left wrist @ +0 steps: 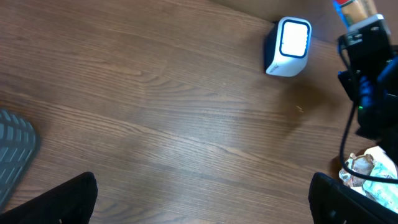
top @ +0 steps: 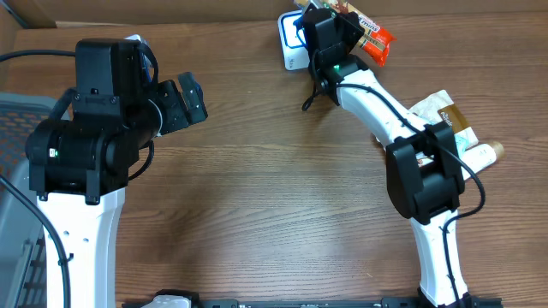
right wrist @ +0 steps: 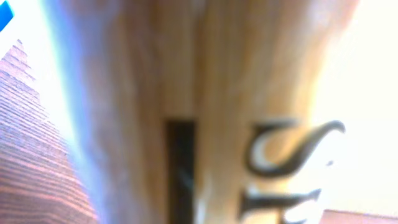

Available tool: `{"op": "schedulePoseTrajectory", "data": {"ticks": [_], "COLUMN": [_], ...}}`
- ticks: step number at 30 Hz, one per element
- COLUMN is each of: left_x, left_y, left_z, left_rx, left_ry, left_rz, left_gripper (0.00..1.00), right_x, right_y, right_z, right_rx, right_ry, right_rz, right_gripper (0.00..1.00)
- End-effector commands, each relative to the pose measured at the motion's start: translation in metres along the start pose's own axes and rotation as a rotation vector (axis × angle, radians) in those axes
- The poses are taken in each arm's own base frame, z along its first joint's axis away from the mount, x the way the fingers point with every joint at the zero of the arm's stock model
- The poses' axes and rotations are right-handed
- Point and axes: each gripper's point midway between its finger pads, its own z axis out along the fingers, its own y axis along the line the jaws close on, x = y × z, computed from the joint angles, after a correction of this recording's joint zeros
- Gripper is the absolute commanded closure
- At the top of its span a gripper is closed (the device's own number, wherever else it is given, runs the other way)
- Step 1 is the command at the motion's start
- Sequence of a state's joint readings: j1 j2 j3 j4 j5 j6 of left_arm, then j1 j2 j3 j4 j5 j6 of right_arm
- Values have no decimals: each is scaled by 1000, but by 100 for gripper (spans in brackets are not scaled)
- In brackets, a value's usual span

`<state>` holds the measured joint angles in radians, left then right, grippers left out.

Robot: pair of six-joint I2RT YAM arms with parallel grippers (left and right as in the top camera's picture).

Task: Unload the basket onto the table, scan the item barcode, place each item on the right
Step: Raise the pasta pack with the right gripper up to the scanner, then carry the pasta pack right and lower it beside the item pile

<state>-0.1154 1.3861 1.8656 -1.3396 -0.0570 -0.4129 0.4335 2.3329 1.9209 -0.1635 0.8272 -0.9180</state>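
Note:
The item is a red-orange snack packet (top: 375,41), held at the table's far edge by my right gripper (top: 345,24), which is shut on it. Just left of it stands the white scanner (top: 289,53) with a blue side; its lit face (left wrist: 293,42) shows in the left wrist view. In the right wrist view the packet's tan surface with dark lettering (right wrist: 273,162) fills the frame, blurred, and hides the fingers. My left gripper (top: 190,98) hangs open over the left half of the table, with only bare wood between its fingertips (left wrist: 202,205).
Several other packaged goods (top: 445,115) and a pale bottle (top: 485,154) lie in a pile by the right arm's forearm. A grey basket (top: 13,171) sits at the left edge. The right arm's black wrist and cable (left wrist: 367,81) reach across the back right.

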Motion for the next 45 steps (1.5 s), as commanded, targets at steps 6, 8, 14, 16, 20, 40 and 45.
{"op": "schedulePoseTrajectory", "data": {"ticks": [6, 8, 14, 16, 20, 40, 45], "left_x": [-5, -5, -5, -5, -5, -5, -5], "left_y": [1, 1, 1, 1, 1, 1, 1], "left_z": [-3, -3, -3, -3, -3, -3, -3], "left_rx": [-1, -1, -1, -1, -1, -1, -1], "left_ry": [-17, -17, -17, -17, -17, -17, -17], "left_rz": [-10, -10, -10, -10, -10, -10, -10], "left_gripper": [0, 0, 1, 0, 0, 0, 0], "right_x": [-15, -17, -18, -18, -18, 3, 80], "right_y": [-3, -1, 11, 11, 11, -93, -73], "right_z": [11, 14, 20, 20, 20, -139, -198], "right_rx": [93, 103, 104, 104, 103, -359, -796], "right_ry": [-28, -42, -50, -51, -51, -88, 151], "right_rz": [-13, 4, 7, 7, 6, 496, 659], "right_gripper": [96, 96, 96, 96, 96, 96, 96]}}
